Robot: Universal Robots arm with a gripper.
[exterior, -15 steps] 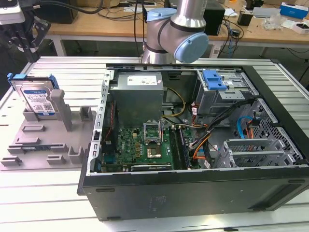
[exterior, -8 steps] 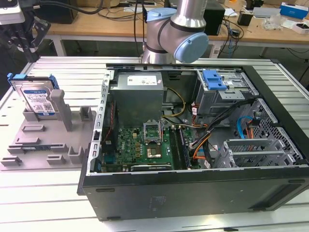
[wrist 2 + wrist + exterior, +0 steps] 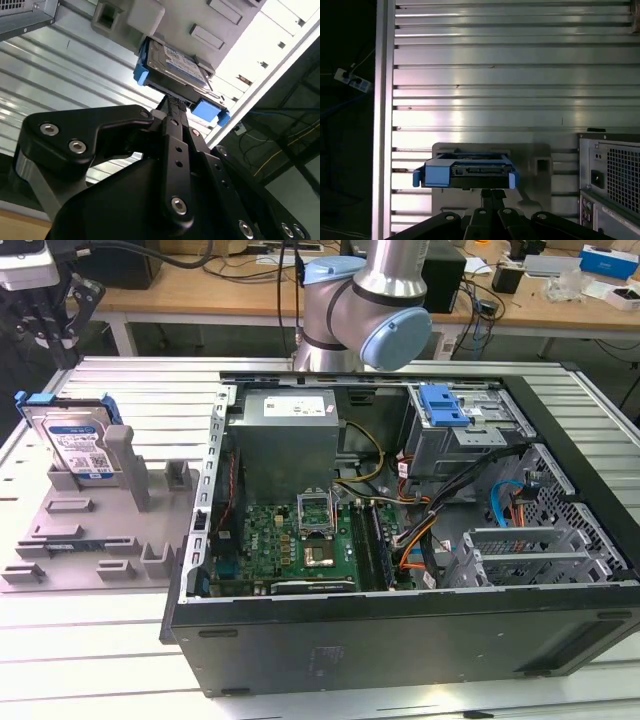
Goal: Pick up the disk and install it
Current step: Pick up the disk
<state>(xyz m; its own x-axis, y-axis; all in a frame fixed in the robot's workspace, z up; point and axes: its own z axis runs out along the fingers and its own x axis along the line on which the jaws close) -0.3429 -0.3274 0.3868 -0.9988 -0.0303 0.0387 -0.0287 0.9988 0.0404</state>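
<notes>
Ribbed aluminium table (image 3: 100, 640), pale slats; wooden benches (image 3: 200, 290) strewn with cables behind it. Task's thing: flat rectangular silver disk (image 3: 78, 440) with a white-and-blue label, framed by a blue plastic carrier bracket. It sits in a grey moulded plastic fixture (image 3: 90, 540) on the table, toward the exterior view's left. It is propped steeply, label face toward that camera, with a grey upright post (image 3: 120, 455) of the fixture just beside it on the exterior view's right. The long axis runs up the prop: one short end down in the fixture, the other uppermost and free. The first wrist view meets that free end edge-on, a thin metal edge with blue bracket ears at either side. Black two-finger gripper (image 3: 493, 195): fingertips drawn together, nothing between them. In the exterior view it hangs above the disk and a little toward the exterior view's left, with a clear gap and no contact. In both wrist views the fingers point at the free short end, about mid-width. Judgement: the disk lies straight ahead along the finger axis, long axis roughly in line with the fingers, with the thin dimension being what a grip would span. The disk is not yet picked up. Outward: a grey-and-blue jointed robot arm (image 3: 370, 290) stands at the far side of the table. A black open computer case (image 3: 400, 640) lies on its side toward the exterior view's right, close beside the fixture, its green circuit board exposed. A blue plastic drive-bay latch (image 3: 443, 405) sits at the case's far corner.
</notes>
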